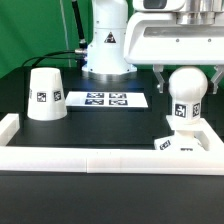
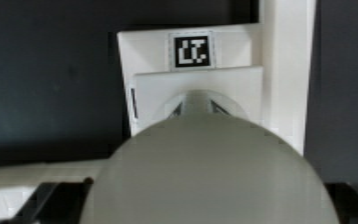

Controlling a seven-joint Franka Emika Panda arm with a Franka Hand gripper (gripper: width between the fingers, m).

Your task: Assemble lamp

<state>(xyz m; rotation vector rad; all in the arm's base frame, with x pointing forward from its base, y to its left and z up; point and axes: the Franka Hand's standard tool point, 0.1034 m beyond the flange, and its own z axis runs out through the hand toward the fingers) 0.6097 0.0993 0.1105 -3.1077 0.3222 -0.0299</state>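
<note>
The round-headed bulb (image 1: 185,92) stands upright in the flat square base (image 1: 186,143) at the exterior view's right. My gripper (image 1: 186,84) comes down from above, one dark finger on each side of the bulb's head, shut on it. In the wrist view the bulb (image 2: 197,160) fills the space between the fingers (image 2: 44,205), with the base (image 2: 155,62) and its tag behind it. The truncated-cone shade (image 1: 45,93) stands alone at the exterior view's left, wide end down.
A white wall (image 1: 70,158) runs along the table's front and sides; the base lies against it (image 2: 293,70). The marker board (image 1: 105,99) lies in the middle. The robot pedestal (image 1: 107,45) stands behind it.
</note>
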